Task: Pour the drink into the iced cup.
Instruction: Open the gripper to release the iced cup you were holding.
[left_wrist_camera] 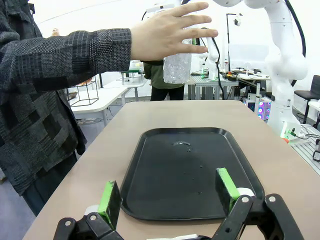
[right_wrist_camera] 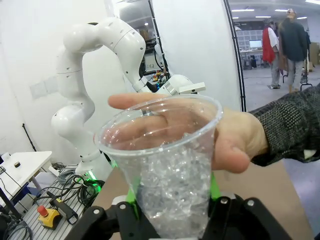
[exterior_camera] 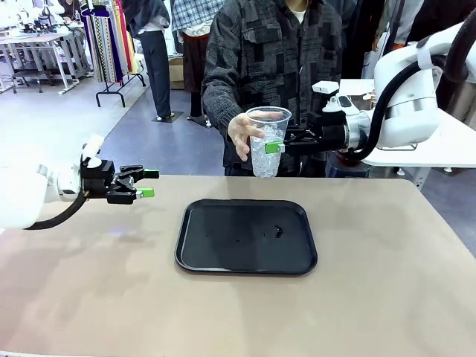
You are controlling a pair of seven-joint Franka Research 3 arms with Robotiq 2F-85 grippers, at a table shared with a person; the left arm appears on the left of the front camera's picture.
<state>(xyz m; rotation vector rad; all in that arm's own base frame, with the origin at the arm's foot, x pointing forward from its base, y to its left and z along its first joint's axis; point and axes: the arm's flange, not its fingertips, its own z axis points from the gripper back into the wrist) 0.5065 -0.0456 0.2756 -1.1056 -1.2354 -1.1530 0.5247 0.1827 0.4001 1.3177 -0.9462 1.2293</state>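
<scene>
Right end effector (exterior_camera: pixel 274 147) is closed on the iced cup (exterior_camera: pixel 265 126), held at upper centre of the frame with a person's hand (exterior_camera: pixel 239 134) behind it. Left end effector (exterior_camera: pixel 146 184) is spread wide, empty. For pouring, the cup should be held upright and steady above the tray (exterior_camera: pixel 223 245).
</scene>
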